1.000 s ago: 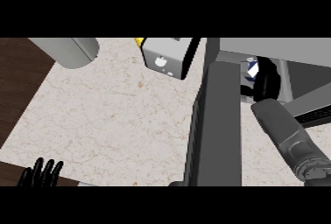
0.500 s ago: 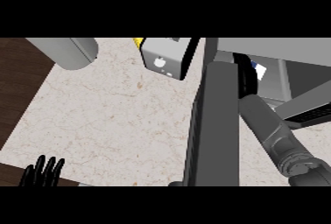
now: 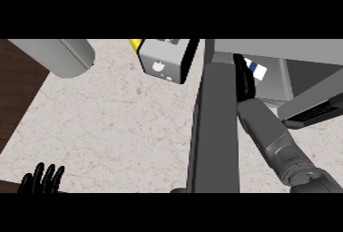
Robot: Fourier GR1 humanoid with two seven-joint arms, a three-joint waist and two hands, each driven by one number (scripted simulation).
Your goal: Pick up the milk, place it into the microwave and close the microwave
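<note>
Left hand (image 3: 41, 180) rests at the lower left corner of the tabletop (image 3: 114, 127), fingers (image 3: 50, 174) straight, slightly spread, pointing up, holding nothing. Up and well away from those fingers, at the top left, we note a grey cylinder (image 3: 64, 56). Right of it, at the top edge, stands a grey box (image 3: 164, 59) with a black side and something yellow behind it.

Further right, the microwave door (image 3: 214, 131) stands open, edge-on to us, a long dark slab running from top to bottom of the view. Just beyond it the right forearm (image 3: 275, 140) reaches up into the microwave (image 3: 301, 68). The right hand (image 3: 245, 84) shows only as a black shape behind the door edge; we cannot tell how its fingers are set. The milk (image 3: 257, 68), white with a blue stripe, sits inside the cavity, just up and right of the hand; whether they touch we cannot tell.
</note>
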